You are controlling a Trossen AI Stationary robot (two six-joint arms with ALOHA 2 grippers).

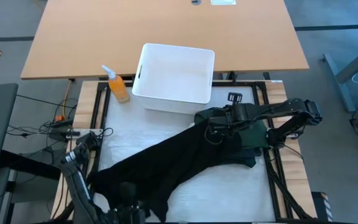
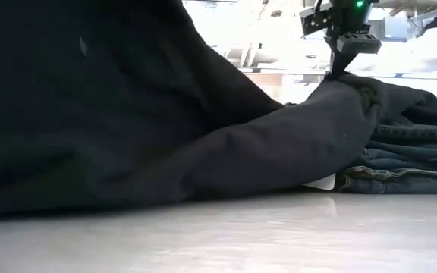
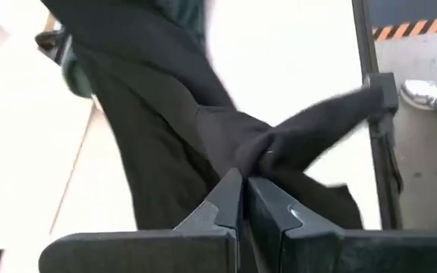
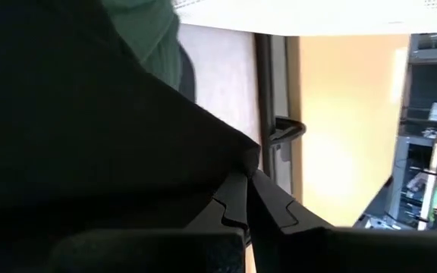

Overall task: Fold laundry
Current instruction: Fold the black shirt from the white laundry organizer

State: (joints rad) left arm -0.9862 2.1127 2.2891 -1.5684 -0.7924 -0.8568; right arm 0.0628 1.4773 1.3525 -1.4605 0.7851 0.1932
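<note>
Our soft black cloth garment (image 1: 166, 165) sags limp across the white-covered desk (image 1: 241, 193), pinched by the left end effector (image 3: 243, 178) and right end effector (image 4: 250, 173). Floppy, light; we'd grab hems.

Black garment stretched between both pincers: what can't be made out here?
- Left pincer: high view, hidden by the black garment at the bottom edge.
- Garment type and outline: low view, it runs out of the frame.
- Folded dark green pile: high view, right arm covers it.
- Right pincer: grip point hidden by cloth.

Black garment (image 1: 166, 165) stretched diagonally across the table (image 1: 123, 140), right pincer (image 1: 211, 132) pinching its upper end, white bin (image 1: 174, 76) behind
</note>
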